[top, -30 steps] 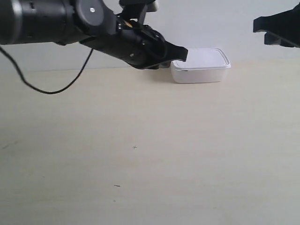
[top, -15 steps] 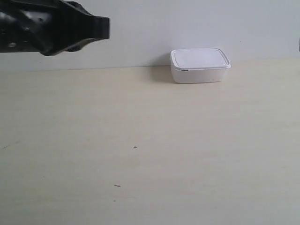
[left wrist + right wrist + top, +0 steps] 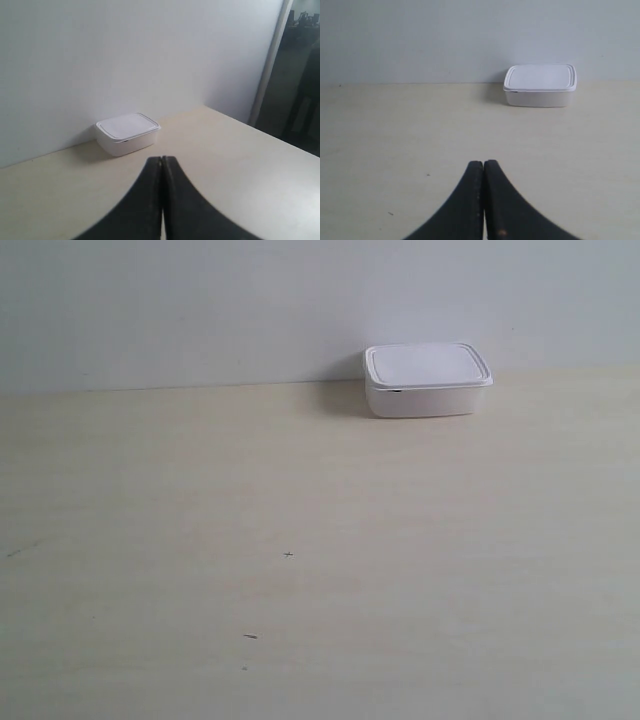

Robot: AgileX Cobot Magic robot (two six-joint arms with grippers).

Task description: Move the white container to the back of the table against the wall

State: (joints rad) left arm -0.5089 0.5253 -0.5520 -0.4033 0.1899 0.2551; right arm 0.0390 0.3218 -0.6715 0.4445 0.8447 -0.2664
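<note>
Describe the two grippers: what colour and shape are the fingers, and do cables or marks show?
Both the left gripper and the right gripper have matte black fingers that are broad at the base and curve in to slim tips. No cables or labels show. The right one has a small pale spot near its base.

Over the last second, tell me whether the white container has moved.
No. The white container stays at the same spot by the wall in the exterior view.

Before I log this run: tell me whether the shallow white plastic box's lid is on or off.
On. The flat rimmed lid covers the white plastic box fully; no gap shows.
</note>
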